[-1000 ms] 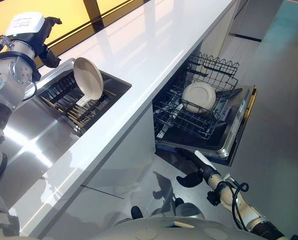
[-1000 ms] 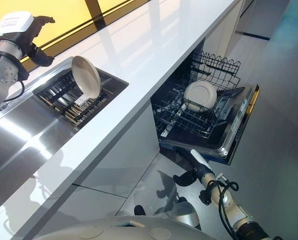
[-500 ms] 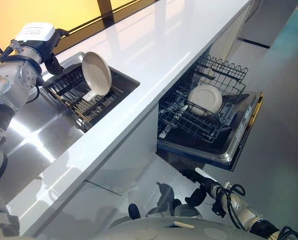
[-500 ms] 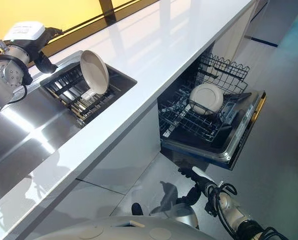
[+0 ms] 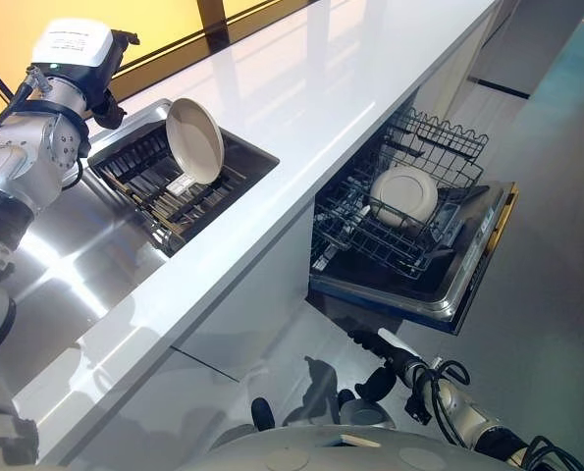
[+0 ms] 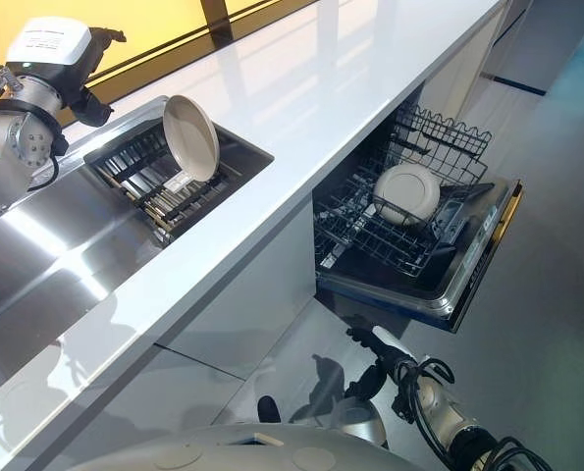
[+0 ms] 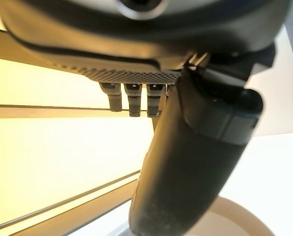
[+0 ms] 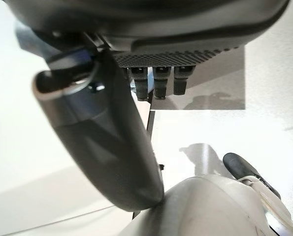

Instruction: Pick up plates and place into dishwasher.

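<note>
**Cream plate in sink rack, not yet gripped**

Cream plate (image 5: 194,140) stands on edge, tilted, in the dark rack (image 5: 164,191) inside the sink (image 5: 240,149). A second plate (image 5: 403,193) already leans in the wire basket (image 5: 370,231) of the dishwasher, whose door (image 5: 468,270) is dropped open, below and to the right of the sink.

Left hand (image 5: 108,86) is raised just beyond the sink's far-left corner, near the plate but apart from it. Fingers relaxed, holding nothing, judging from the wrist view: thumb (image 7: 185,177) extended, plate rim (image 7: 235,216) visible past it, untouched.

Right hand (image 5: 370,345) hangs low by the floor, under the open door, well away from the sink. Whether its fingers are curled or slack I cannot tell.

Risks, as judged:
- Plate is balanced on its edge; a nudge from the thumb before the grip closes could tip it flat into the rack.
- Glazed rim is likely slick, so a shallow pinch may slip during lift.
- Carry path crosses the white counter (image 5: 301,108) edge; clipping it could chip the plate.
- Basket slot beside the loaded plate is tight, so contact is possible.
</note>
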